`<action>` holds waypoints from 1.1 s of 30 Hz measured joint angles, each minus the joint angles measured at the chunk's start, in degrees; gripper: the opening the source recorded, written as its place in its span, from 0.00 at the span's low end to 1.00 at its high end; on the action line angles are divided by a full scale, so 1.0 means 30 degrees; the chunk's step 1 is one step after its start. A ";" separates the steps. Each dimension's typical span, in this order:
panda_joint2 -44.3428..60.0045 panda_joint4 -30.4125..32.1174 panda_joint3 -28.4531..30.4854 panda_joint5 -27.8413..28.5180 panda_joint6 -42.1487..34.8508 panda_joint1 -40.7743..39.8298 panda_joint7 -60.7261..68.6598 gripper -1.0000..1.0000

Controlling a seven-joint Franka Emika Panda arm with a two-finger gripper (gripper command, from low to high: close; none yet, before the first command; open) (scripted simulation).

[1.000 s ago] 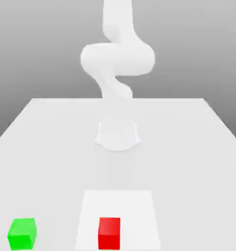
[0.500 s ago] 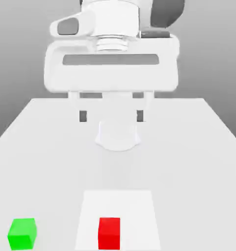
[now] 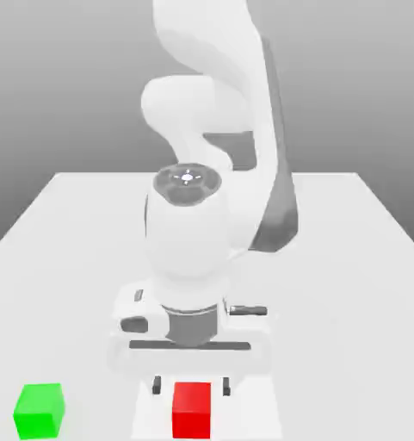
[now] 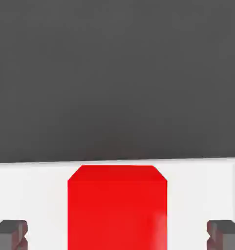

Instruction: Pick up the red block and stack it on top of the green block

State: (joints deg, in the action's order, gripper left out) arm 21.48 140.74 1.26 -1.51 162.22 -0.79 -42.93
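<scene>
Red block point(image 3: 192, 410): matt, smooth faces (faint pale sheen, hand view). Green block point(image 3: 40, 411): matt, smooth. Arm point(image 3: 188, 228): smooth white, plastic-looking shell. Table point(image 3: 330, 301): smooth, plain.

No text, label, brand, number or sign can be read. A small pale mark near the middle of the exterior view, on the dark round cap of the arm point(image 3: 188, 183), is too small to make out.
</scene>
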 joint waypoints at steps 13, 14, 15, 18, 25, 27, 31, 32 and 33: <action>-0.3019 0.0323 0.0394 0.0089 -0.2703 -0.0068 -0.0804 0.00; -0.3134 0.0206 0.0657 -0.0020 -0.2939 -0.0183 -0.1390 0.00; -0.3186 0.0063 0.0950 -0.0144 -0.3138 -0.0310 -0.2039 0.00; -0.3210 -0.0418 0.1800 -0.0509 -0.3669 -0.0820 -0.4138 0.00; -0.3106 -0.1581 0.4062 -0.1321 -0.4815 -0.1862 -0.9226 0.00; -0.3063 -0.1918 0.4719 -0.1527 -0.5155 -0.2167 -1.0704 0.00; -0.1583 -0.2341 0.4954 -0.2573 -0.4217 -0.2765 -1.1578 0.00; -0.0931 -0.2395 0.4725 -0.2946 -0.3644 -0.2961 -1.1371 0.00; -0.0346 -0.2440 0.4494 -0.3272 -0.3121 -0.3145 -1.1165 1.00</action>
State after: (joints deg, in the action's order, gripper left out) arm 20.44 133.42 14.74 -11.32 152.86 -10.23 -76.43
